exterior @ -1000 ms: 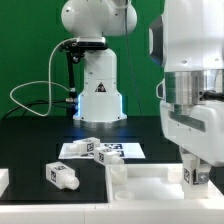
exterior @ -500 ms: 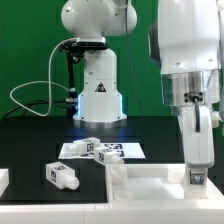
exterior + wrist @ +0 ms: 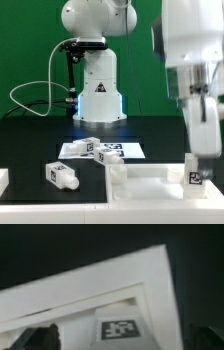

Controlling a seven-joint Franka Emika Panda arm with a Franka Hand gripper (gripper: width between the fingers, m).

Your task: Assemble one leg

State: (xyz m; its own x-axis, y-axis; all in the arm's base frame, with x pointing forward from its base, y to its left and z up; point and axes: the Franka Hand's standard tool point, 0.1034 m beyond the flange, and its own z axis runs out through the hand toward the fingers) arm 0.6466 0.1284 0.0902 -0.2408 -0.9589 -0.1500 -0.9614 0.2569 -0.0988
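Note:
A leg (image 3: pixel 195 180) stands upright at the corner of the large white panel (image 3: pixel 150 178) on the exterior view's right, its tag facing the camera. My gripper (image 3: pixel 201 157) is around its top. In the wrist view the leg (image 3: pixel 120 328) shows between my dark fingers (image 3: pixel 40 338), with a gap on each side, so my gripper (image 3: pixel 122 343) is open and holds nothing. The panel's corner (image 3: pixel 100 286) fills most of that view. Another leg (image 3: pixel 62 175) lies on the black table at the left. A third leg (image 3: pixel 88 146) lies by the marker board.
The marker board (image 3: pixel 112 151) lies flat in the middle of the table. The arm's white base (image 3: pixel 97 88) stands behind it, with cables at the left. A small white block (image 3: pixel 3 181) sits at the left edge.
My hand has risen over the last second. The leg has stayed at the panel's corner, its top still between the open fingers.

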